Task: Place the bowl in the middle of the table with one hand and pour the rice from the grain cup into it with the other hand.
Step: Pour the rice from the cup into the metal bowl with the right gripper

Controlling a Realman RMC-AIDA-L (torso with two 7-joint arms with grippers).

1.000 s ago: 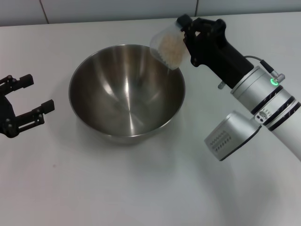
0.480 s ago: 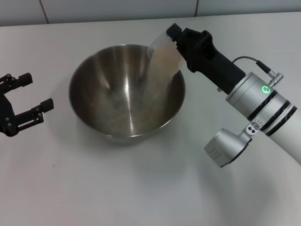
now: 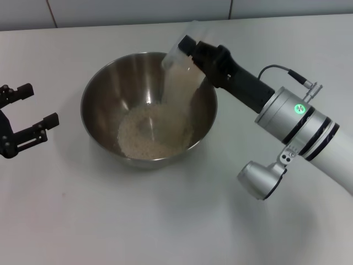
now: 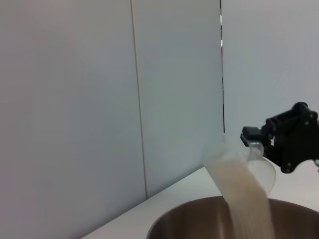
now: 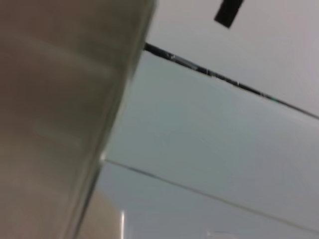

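Large round stainless-steel bowl (image 3: 149, 107) sits upright on the plain white matte table (image 3: 138, 221), about mid-table. Right gripper (image 3: 190, 47), black with a silver-grey wrist, is clamped on the small clear plastic grain cup (image 3: 179, 52), held above the bowl's far right rim and tipped steeply mouth-down toward the bowl's inside. Off-white rice (image 3: 151, 132) streams from the cup in a pale band and lies as a heap on the bowl's bottom. The left wrist view shows the same: tilted cup (image 4: 249, 162), falling rice (image 4: 244, 199), bowl rim (image 4: 199, 216) below, right gripper (image 4: 254, 139) behind the cup. Left gripper (image 3: 25, 113), black and two-pronged, is over the table to the left of the bowl, apart from it, fingers spread wide, holding nothing. Right wrist view is too blurred to read.
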